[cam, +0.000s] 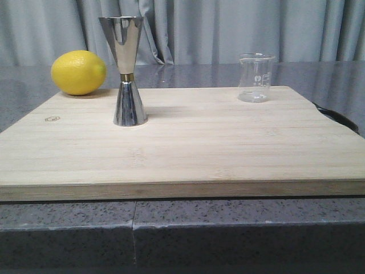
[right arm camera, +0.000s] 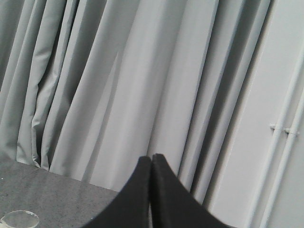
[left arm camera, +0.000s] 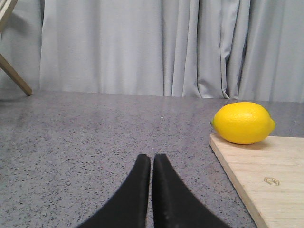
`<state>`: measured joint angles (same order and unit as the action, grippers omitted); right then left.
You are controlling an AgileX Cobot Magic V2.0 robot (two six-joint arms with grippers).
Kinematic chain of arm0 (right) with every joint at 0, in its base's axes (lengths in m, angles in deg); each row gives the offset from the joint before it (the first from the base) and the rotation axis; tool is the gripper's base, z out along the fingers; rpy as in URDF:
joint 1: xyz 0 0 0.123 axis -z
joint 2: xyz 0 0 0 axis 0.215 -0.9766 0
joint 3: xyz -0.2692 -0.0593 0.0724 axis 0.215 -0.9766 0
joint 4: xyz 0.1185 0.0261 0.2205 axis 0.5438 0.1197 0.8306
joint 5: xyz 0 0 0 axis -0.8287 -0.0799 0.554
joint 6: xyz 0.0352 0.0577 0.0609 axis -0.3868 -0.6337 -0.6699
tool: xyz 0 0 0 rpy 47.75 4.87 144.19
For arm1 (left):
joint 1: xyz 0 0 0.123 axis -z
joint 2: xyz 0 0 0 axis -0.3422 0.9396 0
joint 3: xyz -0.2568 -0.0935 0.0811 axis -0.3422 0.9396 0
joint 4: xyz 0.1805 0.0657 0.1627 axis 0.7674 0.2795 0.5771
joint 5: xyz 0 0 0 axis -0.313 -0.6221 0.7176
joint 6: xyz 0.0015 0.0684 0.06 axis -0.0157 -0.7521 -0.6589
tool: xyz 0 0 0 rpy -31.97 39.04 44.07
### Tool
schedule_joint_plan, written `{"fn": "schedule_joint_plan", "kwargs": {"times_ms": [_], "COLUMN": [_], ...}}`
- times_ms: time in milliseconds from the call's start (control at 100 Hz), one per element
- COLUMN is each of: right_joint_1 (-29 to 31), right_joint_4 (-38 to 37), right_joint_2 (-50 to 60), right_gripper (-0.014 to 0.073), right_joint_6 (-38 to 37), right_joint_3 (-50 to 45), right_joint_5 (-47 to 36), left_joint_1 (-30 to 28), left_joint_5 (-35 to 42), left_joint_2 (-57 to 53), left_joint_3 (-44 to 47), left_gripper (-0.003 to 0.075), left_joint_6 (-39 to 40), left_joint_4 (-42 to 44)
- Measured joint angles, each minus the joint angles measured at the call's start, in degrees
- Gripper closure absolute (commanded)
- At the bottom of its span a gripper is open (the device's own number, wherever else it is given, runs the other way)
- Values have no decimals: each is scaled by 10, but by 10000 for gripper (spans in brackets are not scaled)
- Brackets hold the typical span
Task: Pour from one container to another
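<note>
Jigger (cam: 128, 71) left on board (cam: 188, 154), beaker (cam: 255, 77) right rear on board, lemon (cam: 78, 72) behind board's left corner

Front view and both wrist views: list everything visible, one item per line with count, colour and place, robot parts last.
Clear glass beaker: one, transparent with faint white markings, upright at the board's far right.
Steel hourglass jigger: one, shiny silver with a gold waist band, upright on the board's left half.
Yellow lemon: one, yellow, at the board's far left corner.
Wooden cutting board: one, pale wood, on the countertop.
Speckled stone countertop: one, dark grey, under everything.
Grey curtain: one, grey, behind the counter.
Left pincer: one, black, shut, over the counter left of the board.
Right pincer: one, black, shut, facing the curtain.
</note>
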<state>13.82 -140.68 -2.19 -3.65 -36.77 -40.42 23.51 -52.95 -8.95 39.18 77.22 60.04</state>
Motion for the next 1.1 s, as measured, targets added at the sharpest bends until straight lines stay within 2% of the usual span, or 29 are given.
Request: {"fn": "schedule_joint_plan", "kwargs": {"times_ms": [780,850,910,1040,1100], "right_joint_1": [0,-1,-9,-30,-35], "right_joint_4": [11,56,131,321,378], "right_joint_2": [0,1,5,24,37], "right_gripper": [666,666,666,666,666], "right_joint_6": [2,20,57,211,270], "right_joint_3": [0,0,0,-4,-16], "right_joint_5": [4,17,40,94,108], "left_joint_1": [0,0,0,0,0], "left_joint_5": [0,0,0,0,0], "left_joint_2": [0,0,0,0,0], "left_joint_3": [0,0,0,0,0], "left_gripper": [739,739,739,739,739], "left_joint_6": [0,0,0,0,0], "left_joint_4": [0,0,0,0,0]}}
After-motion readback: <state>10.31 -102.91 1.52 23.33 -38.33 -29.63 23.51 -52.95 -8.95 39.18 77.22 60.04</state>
